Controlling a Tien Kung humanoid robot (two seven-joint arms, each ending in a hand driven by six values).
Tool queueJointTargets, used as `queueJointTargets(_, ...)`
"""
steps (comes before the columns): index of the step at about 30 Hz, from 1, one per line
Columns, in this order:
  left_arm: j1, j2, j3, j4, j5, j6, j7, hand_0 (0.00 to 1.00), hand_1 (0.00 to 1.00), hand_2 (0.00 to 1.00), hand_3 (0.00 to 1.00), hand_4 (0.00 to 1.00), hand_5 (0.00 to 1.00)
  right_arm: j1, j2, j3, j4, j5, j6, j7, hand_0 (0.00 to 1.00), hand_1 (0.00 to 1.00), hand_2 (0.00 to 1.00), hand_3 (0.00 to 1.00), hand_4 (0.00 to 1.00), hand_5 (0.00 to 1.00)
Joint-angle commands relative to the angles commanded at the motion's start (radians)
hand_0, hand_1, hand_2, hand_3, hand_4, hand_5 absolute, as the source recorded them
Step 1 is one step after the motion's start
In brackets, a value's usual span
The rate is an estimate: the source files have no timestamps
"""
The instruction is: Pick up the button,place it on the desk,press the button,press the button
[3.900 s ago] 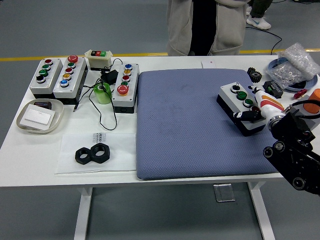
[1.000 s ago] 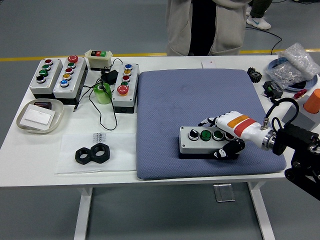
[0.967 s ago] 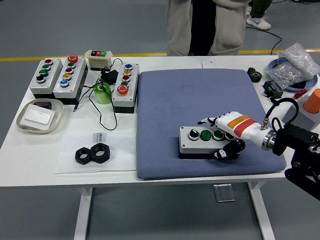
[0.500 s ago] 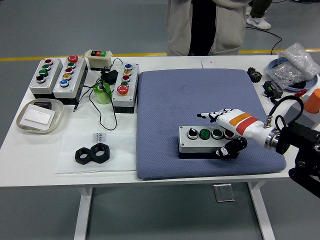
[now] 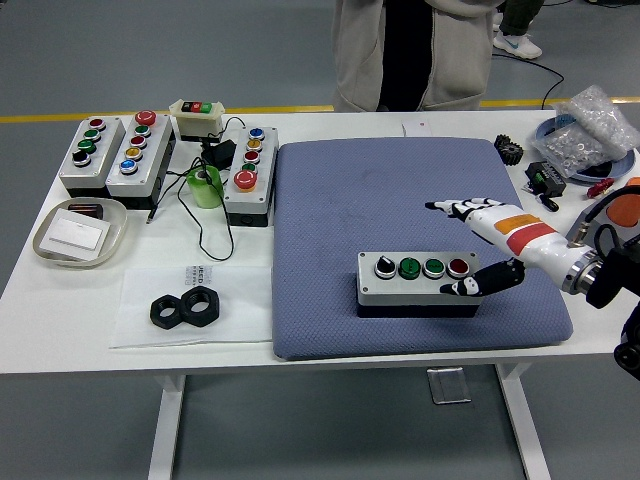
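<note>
Button box [image 5: 417, 284] lies free beside right hand [image 5: 484, 243], fingers spread.

Grey four-button box [image 5: 417, 283] flat on blue mat [image 5: 330, 200], near front edge.

The right hand [image 5: 492, 245] is extended from the frame's right edge, fingers [image 5: 452, 209] spread open, thumb lowered, nothing grasped.
</note>
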Motion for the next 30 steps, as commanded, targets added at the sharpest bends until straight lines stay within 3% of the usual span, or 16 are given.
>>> queueJointTargets(4,0.003,-0.001,0.004,0.0,-0.005,0.002,-0.001,0.77,0.829,0.863,0.827,0.631,0.998,-0.053,-0.025,0.04,0.018,-0.012,-0.149,-0.001,0.706,0.624,0.705,0.991,0.743,0.677)
queueJointTargets(5,0.003,-0.002,0.003,0.0,-0.005,0.002,-0.001,0.77,0.828,0.863,0.826,0.63,0.998,-0.066,-0.031,0.048,0.021,-0.008,-0.18,-0.001,0.314,0.209,0.276,0.769,0.716,0.713)
queueJointTargets(8,0.004,-0.002,0.001,0.001,-0.001,0.002,0.0,0.77,0.828,0.863,0.826,0.63,0.998,-0.094,-0.047,0.068,0.033,-0.007,-0.216,0.003,0.314,0.209,0.276,0.769,0.716,0.713)
queueJointTargets(10,0.004,-0.003,-0.001,0.001,0.001,0.002,0.001,0.77,0.828,0.863,0.826,0.63,0.998,-0.105,-0.053,0.075,0.04,-0.006,-0.217,0.006,0.314,0.209,0.276,0.769,0.716,0.713)
queueJointTargets(11,0.004,-0.003,-0.002,0.001,0.002,0.002,0.002,0.77,0.828,0.863,0.826,0.63,0.998,-0.12,-0.062,0.085,0.055,-0.002,-0.206,0.015,0.188,0.082,0.168,0.689,0.68,0.721)
queueJointTargets(21,-0.002,-0.003,0.007,0.001,-0.011,0.002,-0.002,0.771,0.829,0.863,0.826,0.629,0.998,-0.166,-0.097,0.076,0.13,-0.04,-0.132,0.024,0.157,0.047,0.141,0.678,0.659,0.72)
queueJointTargets(30,-0.004,-0.003,0.007,0.001,-0.011,0.001,-0.002,0.773,0.827,0.863,0.825,0.627,0.998,-0.166,-0.09,0.034,0.128,-0.063,-0.084,0.009,0.145,0.036,0.129,0.678,0.639,0.74)
